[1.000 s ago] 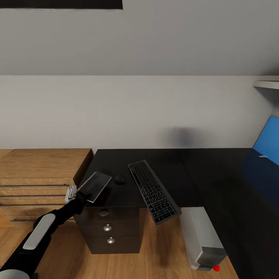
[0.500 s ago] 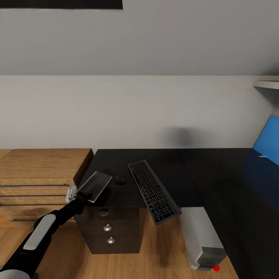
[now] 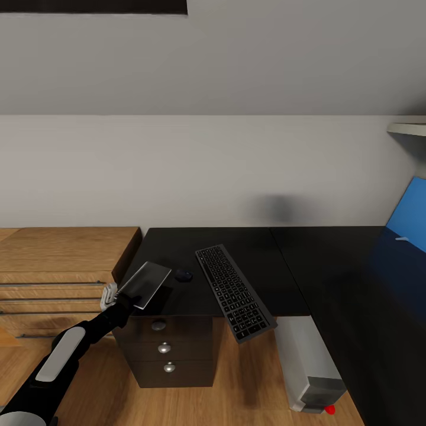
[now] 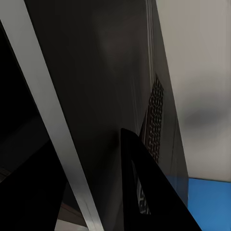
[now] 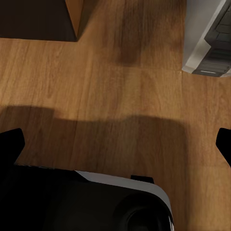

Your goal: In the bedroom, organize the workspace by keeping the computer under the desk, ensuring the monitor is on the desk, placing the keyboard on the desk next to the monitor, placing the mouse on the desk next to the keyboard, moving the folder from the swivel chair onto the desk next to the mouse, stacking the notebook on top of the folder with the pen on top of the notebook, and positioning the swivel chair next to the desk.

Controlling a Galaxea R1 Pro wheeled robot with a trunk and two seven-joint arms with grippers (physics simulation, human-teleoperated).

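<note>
The desk point(image 3: 248, 248) has a glossy black top and a drawer block with round silver knobs. The keyboard point(image 3: 235, 293) lies slanted on it, its near end hanging over the front edge; it also shows in the left wrist view point(image 4: 154, 115). The small dark mouse point(image 3: 183, 276) sits just left of the keyboard. My left gripper point(image 3: 125, 299) point(image 4: 84, 139) is shut on a flat grey-black notebook point(image 3: 146, 284), held low over the desk's left front corner. The white computer point(image 3: 307, 364) point(image 5: 211, 38) stands on the floor under the desk. My right gripper point(image 5: 115, 144) hangs open above the wooden floor.
A light wooden chest point(image 3: 59, 260) with bar handles stands against the desk's left side. The desk's blue back panel point(image 3: 408, 213) rises at the right, with a white shelf point(image 3: 408, 127) above it. A plain wall runs behind the desk. My own base point(image 5: 96, 202) is below the right gripper.
</note>
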